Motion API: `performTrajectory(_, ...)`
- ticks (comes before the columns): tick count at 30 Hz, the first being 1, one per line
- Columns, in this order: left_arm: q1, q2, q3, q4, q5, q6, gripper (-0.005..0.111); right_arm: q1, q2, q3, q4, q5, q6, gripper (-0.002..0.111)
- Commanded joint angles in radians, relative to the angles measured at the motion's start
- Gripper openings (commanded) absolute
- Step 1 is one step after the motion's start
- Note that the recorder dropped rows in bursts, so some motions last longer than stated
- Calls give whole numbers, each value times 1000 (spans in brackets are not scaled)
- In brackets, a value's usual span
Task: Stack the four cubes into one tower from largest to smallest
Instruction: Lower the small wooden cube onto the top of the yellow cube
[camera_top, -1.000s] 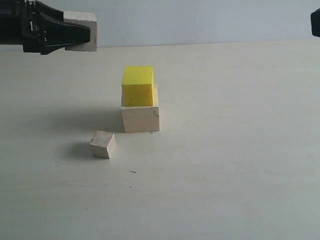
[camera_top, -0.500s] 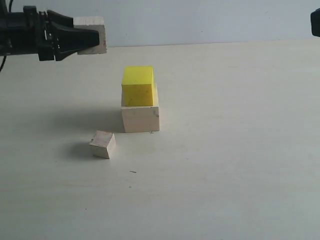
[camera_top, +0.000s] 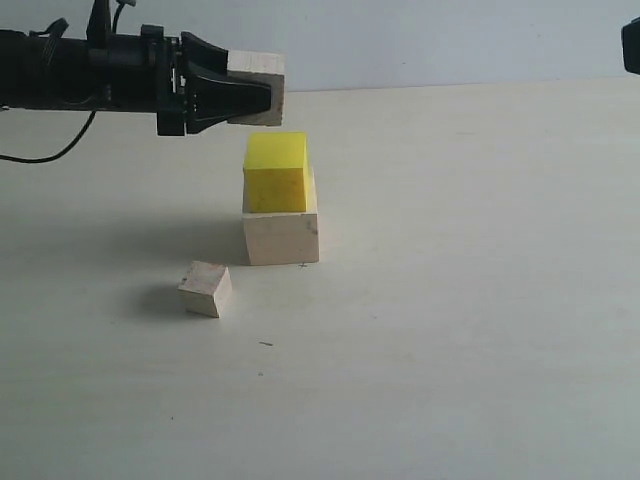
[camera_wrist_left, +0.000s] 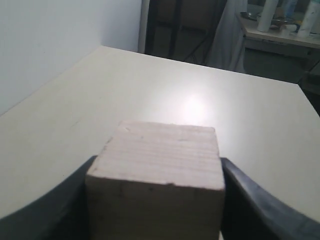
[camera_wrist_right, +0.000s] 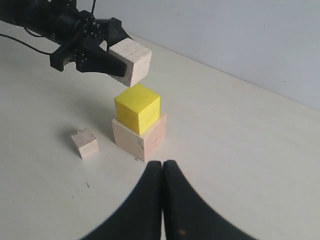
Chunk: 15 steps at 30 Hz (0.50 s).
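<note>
Left gripper (camera_top: 242, 98) clamped on medium wood cube (camera_top: 266, 72), above yellow cube (camera_top: 276, 170), off-centre | we'd centre it, square faces, lower gently before release | small cube (camera_top: 205, 288) on desk (camera_top: 480, 300)

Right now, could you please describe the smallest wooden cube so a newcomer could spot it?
On the pale table, find the yellow cube stacked on the large wooden cube. The small cube sits alone beside that stack, on the exterior view's left and nearer the camera. It is the tiniest, turned askew, touching nothing.
</note>
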<state>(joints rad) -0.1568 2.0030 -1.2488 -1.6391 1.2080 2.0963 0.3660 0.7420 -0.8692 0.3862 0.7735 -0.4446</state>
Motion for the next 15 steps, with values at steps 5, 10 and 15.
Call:
performTrajectory(5, -8, 68, -9, -39, 13, 2, 0, -4, -9, 6, 1, -9, -1, 0)
performTrajectory(10, -8, 67, -9, -62, 13, 2, 0, -4, -9, 6, 1, -9, 1, 0)
performTrajectory(15, -12, 68, -9, -45, 13, 2, 0, -4, -9, 6, 1, -9, 1, 0)
